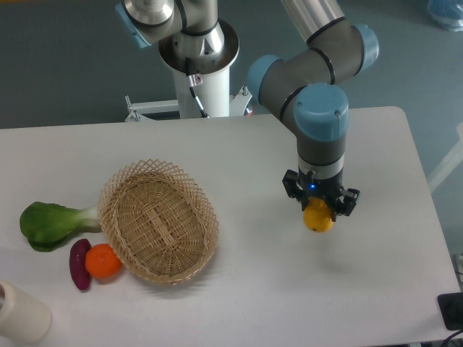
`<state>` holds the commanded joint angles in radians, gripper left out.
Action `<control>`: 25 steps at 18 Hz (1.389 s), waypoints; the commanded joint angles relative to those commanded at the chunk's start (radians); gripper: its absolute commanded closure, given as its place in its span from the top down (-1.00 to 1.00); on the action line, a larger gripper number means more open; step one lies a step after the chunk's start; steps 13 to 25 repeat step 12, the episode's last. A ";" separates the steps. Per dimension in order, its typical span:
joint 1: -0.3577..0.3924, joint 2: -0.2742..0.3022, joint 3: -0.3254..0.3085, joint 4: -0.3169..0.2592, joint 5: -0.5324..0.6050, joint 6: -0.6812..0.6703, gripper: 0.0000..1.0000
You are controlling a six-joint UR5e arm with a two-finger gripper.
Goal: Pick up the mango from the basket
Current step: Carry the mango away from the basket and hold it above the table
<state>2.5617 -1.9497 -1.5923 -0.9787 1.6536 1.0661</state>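
— Mango (318, 218) position?
— Clamped between the closed fingers (319, 212), held above the surface (289, 289), well right of the basket (158, 220) and clear of its rim.

— Room around the arm?
— Bare white surface lies on every side of the fingers: between them and the basket, toward the near edge, and toward the right edge, which is the nearest one.

— And the left side?
— Crowded. A green leafy vegetable (49, 223) lies just beside the basket's left rim, with an orange fruit (103, 262) and a purple vegetable (78, 264) below it. A pale cylinder (22, 316) sits at the near-left corner.
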 joint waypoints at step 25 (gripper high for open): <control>0.023 -0.002 -0.002 0.000 0.000 0.037 -0.34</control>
